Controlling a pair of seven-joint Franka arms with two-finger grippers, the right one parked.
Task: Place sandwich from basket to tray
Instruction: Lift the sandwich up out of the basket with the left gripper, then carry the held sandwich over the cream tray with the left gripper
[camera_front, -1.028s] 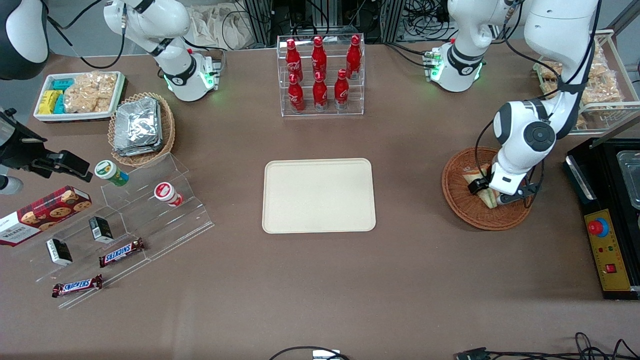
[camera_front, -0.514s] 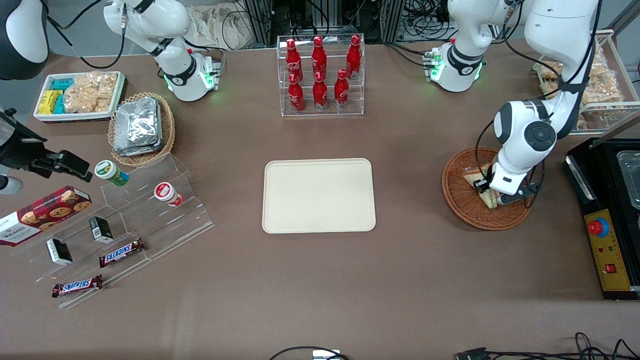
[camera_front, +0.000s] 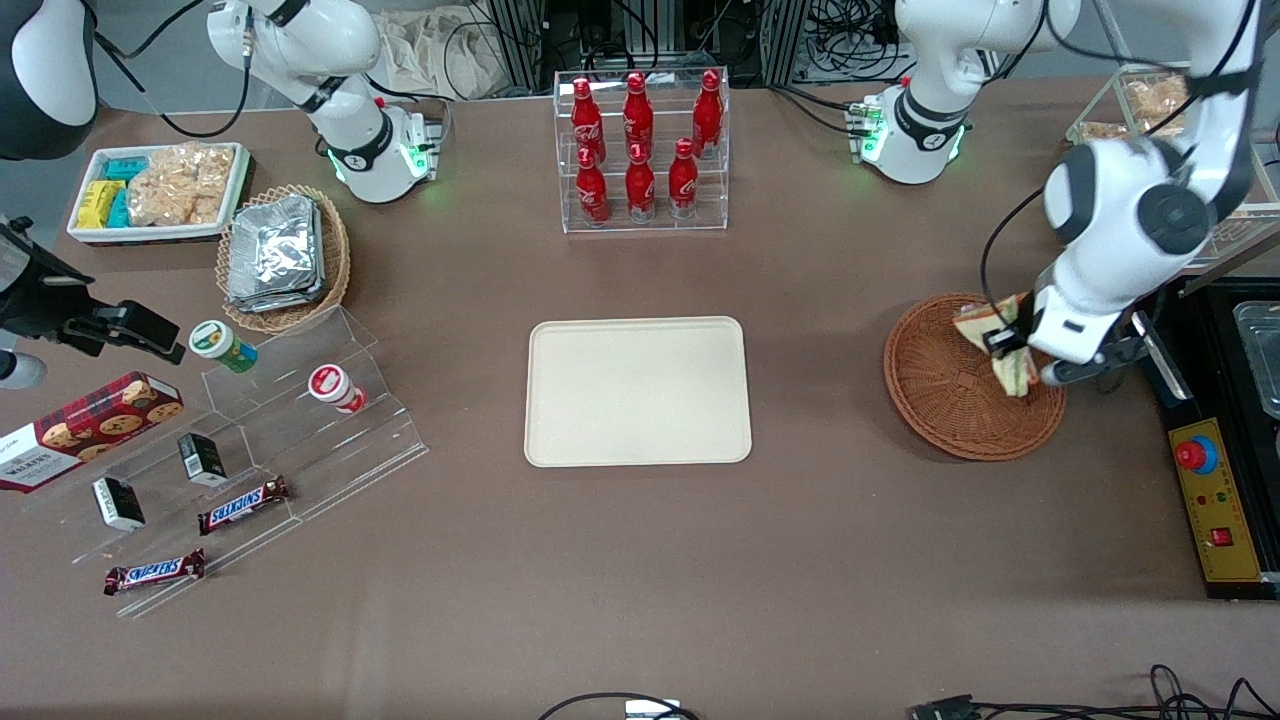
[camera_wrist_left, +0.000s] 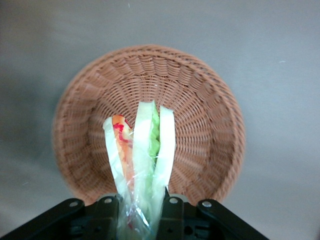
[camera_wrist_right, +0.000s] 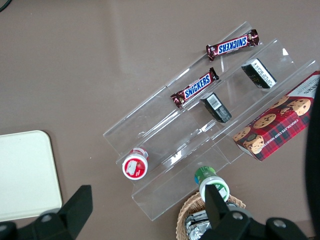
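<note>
The sandwich (camera_front: 1008, 357) (camera_wrist_left: 142, 155), a clear-wrapped wedge with pale bread and green and red-orange filling, hangs in the air above the round brown wicker basket (camera_front: 950, 400) (camera_wrist_left: 205, 105). My left gripper (camera_front: 1018, 352) (camera_wrist_left: 141, 212) is shut on it, with a black finger pressed against each bread face. The basket below holds nothing else. The flat beige tray (camera_front: 638, 392) lies at the middle of the table, toward the parked arm's end from the basket.
A clear rack of red bottles (camera_front: 640, 150) stands farther from the front camera than the tray. A black control box with a red button (camera_front: 1215, 480) sits beside the basket at the working arm's end. A foil-packet basket (camera_front: 282, 256) and snack steps (camera_front: 260, 440) lie toward the parked arm's end.
My left gripper has risen out of the basket with the sandwich in it. The sandwich no longer rests on the wicker.
</note>
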